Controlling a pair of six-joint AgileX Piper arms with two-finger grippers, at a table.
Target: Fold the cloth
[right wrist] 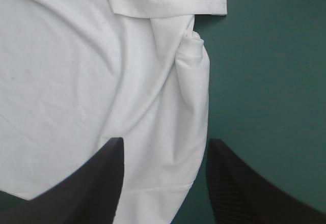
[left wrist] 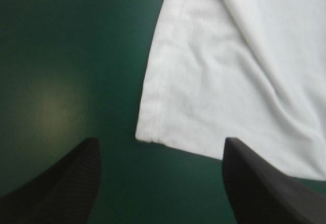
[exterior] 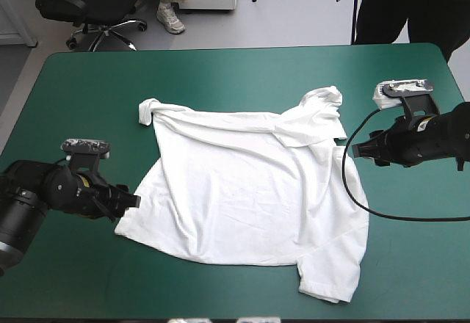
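Note:
The white T-shirt (exterior: 242, 191) lies spread and wrinkled across the middle of the table. One sleeve is bunched at its far left (exterior: 149, 110), and a flap is folded over at its far right (exterior: 316, 121). My left gripper (exterior: 134, 201) is moving well above the shirt's left corner. In the left wrist view it (left wrist: 160, 142) is open, with the hemmed corner (left wrist: 147, 127) just ahead between the fingers. My right gripper (exterior: 358, 149) is at the shirt's right edge. It (right wrist: 165, 141) is open, and the shirt's rumpled edge (right wrist: 191, 81) lies between and ahead of its fingers.
The teal-green cover (exterior: 220, 73) extends well past the shirt on the far side and at both ends. The shirt's near right corner (exterior: 330, 286) lies close to the table's front edge.

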